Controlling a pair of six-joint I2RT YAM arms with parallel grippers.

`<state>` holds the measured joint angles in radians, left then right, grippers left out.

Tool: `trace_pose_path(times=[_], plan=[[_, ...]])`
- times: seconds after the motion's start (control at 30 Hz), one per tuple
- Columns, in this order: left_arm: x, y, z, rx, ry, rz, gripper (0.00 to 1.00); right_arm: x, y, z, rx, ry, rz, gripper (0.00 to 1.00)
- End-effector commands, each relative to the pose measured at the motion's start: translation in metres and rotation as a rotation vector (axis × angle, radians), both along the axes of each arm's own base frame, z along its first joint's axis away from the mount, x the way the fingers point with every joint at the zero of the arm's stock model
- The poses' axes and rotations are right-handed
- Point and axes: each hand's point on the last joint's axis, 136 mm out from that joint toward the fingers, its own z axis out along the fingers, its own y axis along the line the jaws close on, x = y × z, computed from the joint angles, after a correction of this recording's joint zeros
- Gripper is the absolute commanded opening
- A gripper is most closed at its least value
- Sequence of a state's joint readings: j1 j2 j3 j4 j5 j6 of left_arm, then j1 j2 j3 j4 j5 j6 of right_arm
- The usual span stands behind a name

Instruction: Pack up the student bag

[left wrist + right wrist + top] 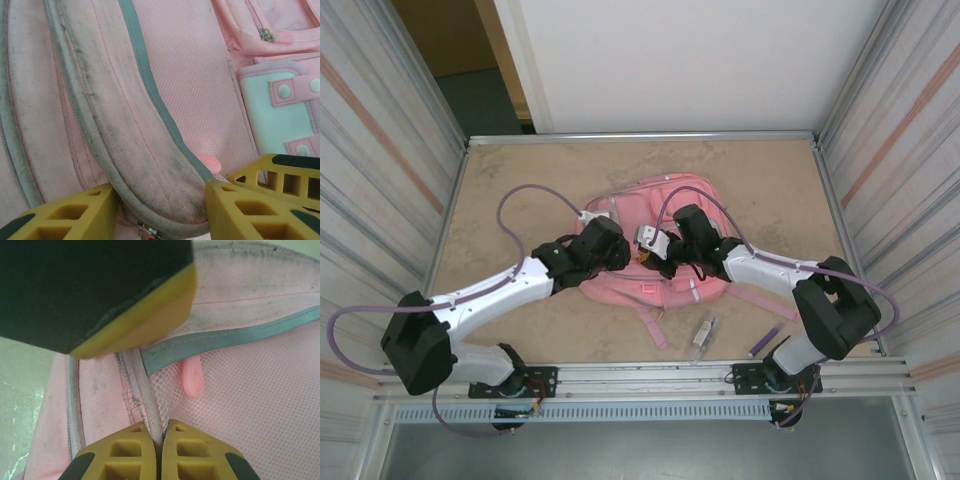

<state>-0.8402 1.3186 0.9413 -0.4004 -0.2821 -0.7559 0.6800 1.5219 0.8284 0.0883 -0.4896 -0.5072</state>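
Note:
The student bag (665,200), a large pink backpack, lies flat in the middle of the table. My left gripper (618,248) is over its left half. In the left wrist view my left gripper (162,200) has its yellow fingers (65,215) part open on both sides of a grubby, grey-piped flap of the bag (190,75). My right gripper (656,256) meets it from the right. In the right wrist view my right gripper (161,432) is shut on the seam where the mesh pocket (260,405) joins the bag. A pink zip pull (192,377) hangs just beyond.
A clear tube (701,338) and a purple pen (765,341) lie on the table near the front rail, right of the bag's loose strap (655,325). Metal walls close in both sides. The left gripper's finger (135,315) crowds the top of the right wrist view.

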Motion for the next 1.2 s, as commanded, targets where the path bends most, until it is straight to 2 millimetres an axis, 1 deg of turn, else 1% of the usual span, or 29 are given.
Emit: trace_pose_path(times=[0.0,0.1,0.17,0.23,0.27,0.33,0.4,0.43,0.53,0.6,0.63,0.7,0.77,0.83,0.9,1.0,1.07,1.13,1.17], plan=[[-0.002,0.018,-0.001,0.059,-0.001,0.041,0.45,-0.003,0.012,0.03,0.115,0.064,0.053,0.0],[-0.004,0.015,0.002,0.048,-0.027,-0.005,0.4,0.002,0.007,0.032,0.129,0.085,0.042,0.0],[-0.006,0.009,0.005,0.02,-0.048,-0.056,0.37,0.006,0.005,0.03,0.132,0.106,0.034,0.0],[-0.013,0.001,0.006,-0.016,-0.061,-0.123,0.31,0.009,0.005,0.026,0.127,0.136,0.023,0.0],[-0.017,0.0,0.005,-0.017,-0.064,-0.143,0.31,0.008,0.006,0.025,0.122,0.149,0.027,0.0],[-0.022,0.006,-0.003,0.015,-0.057,-0.157,0.31,0.006,0.007,0.021,0.116,0.168,0.041,0.0],[-0.022,0.012,-0.007,0.06,-0.051,-0.155,0.31,0.004,0.008,0.016,0.118,0.19,0.055,0.0],[-0.022,0.01,-0.006,0.058,-0.055,-0.169,0.31,0.004,0.009,0.015,0.121,0.197,0.056,0.0],[-0.024,-0.005,0.003,-0.006,-0.068,-0.227,0.33,0.004,0.012,0.015,0.13,0.216,0.066,0.0],[-0.028,-0.014,0.006,-0.056,-0.063,-0.263,0.38,0.004,0.012,0.014,0.125,0.22,0.067,0.0],[-0.031,-0.016,0.005,-0.066,-0.057,-0.271,0.39,0.006,0.011,0.014,0.121,0.222,0.062,0.0],[-0.034,-0.012,0.003,-0.084,-0.046,-0.248,0.41,0.009,0.009,0.013,0.118,0.231,0.048,0.0],[-0.038,-0.004,-0.006,-0.085,-0.029,-0.21,0.41,0.011,0.007,0.014,0.123,0.236,0.041,0.0],[-0.035,0.006,-0.011,-0.055,-0.032,-0.169,0.41,0.01,0.007,0.013,0.121,0.239,0.045,0.0],[-0.03,0.008,-0.011,-0.024,-0.049,-0.158,0.41,0.009,0.008,0.013,0.125,0.24,0.052,0.0],[-0.021,0.006,-0.006,0.015,-0.06,-0.15,0.42,0.004,0.013,0.016,0.119,0.23,0.067,0.0],[-0.015,0.0,-0.004,0.028,-0.069,-0.157,0.43,0.0,0.015,0.015,0.097,0.219,0.081,0.0],[-0.01,-0.004,-0.004,0.038,-0.074,-0.164,0.43,-0.002,0.017,0.014,0.082,0.21,0.085,0.0],[-0.009,-0.002,-0.005,0.057,-0.068,-0.156,0.42,-0.004,0.017,0.013,0.076,0.21,0.086,0.0]])
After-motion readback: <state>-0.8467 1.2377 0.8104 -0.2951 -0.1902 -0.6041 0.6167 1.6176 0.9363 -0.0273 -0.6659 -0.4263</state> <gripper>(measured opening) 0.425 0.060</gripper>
